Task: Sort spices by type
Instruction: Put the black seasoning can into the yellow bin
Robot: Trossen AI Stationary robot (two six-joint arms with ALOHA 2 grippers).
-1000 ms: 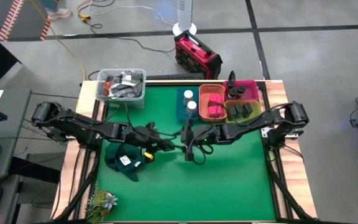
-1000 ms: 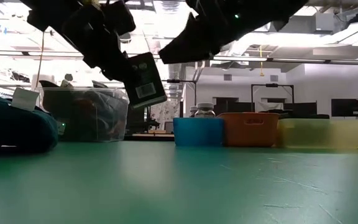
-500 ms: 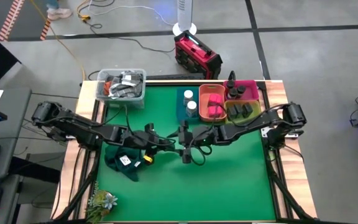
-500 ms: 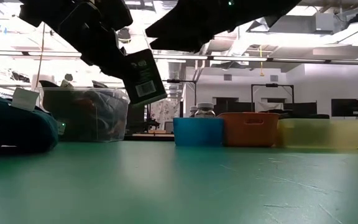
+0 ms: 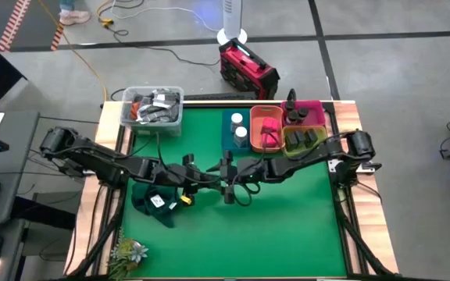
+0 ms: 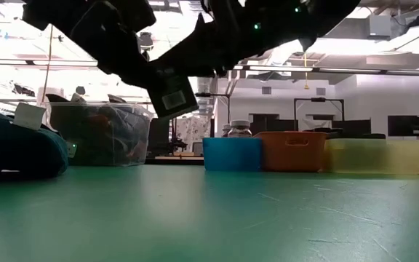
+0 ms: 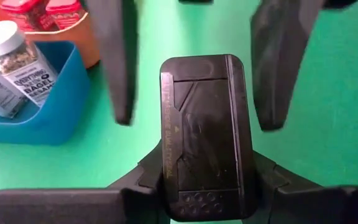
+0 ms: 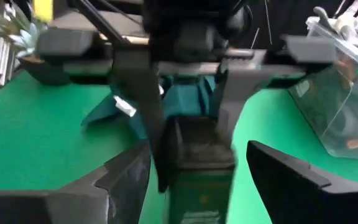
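My left gripper point(image 7: 205, 183) is shut on a dark grey rectangular tin point(image 7: 205, 134), held in the air over the table's middle point(image 5: 219, 177). My right gripper point(image 8: 197, 180) is open. Its fingers point(image 7: 120, 59) stand on either side of the tin's far end with green showing in the gaps. Near the middle of the far edge, a blue bin point(image 5: 229, 139) holds white-capped jars point(image 5: 237, 125). An orange bin point(image 5: 266, 129) holds red-pink boxes, a pink bin point(image 5: 312, 105) dark round jars, and a yellow bin point(image 5: 291, 144) dark tins. My left gripper pinches the tin between its two fingers point(image 7: 146, 182) on the narrow sides near the wrist-side end point(image 7: 205, 199). The fingers come from the table's left. The tin is lifted clear and hangs tilted in the low view point(image 6: 172, 94), barcode label showing.
A clear tub of grey clutter point(image 5: 153, 105) sits at the far left corner. A dark green cloth with a white label point(image 5: 156, 199) lies below the left arm. A small plant point(image 5: 127, 254) stands at the near left corner. Open green mat point(image 5: 287, 226) lies near and right.
My right gripper has moved toward the table's left and reached the tin, so its open fingers now flank it. My left gripper has lifted the tin slightly, keeping its hold.
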